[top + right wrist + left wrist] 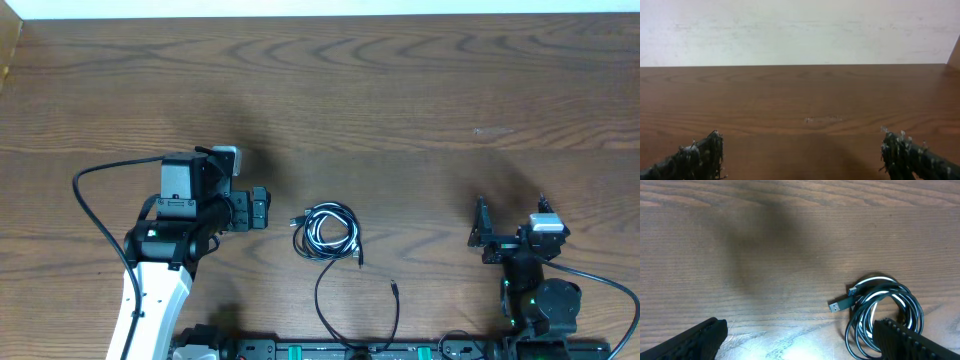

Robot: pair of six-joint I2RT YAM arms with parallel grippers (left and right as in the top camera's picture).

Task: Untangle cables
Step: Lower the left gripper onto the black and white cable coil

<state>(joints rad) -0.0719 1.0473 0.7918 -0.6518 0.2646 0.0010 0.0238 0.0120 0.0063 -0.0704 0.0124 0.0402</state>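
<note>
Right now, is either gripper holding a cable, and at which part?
Nothing is held. The left gripper and the right gripper are open and empty; the cables lie untouched on the table.

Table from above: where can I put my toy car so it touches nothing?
The whole far half of the table is bare wood. There is also a bare patch between the cables and the right tool. It is crowded in the near middle: the cables lie close to the left tool, and a loose end curls toward the near edge.
</note>
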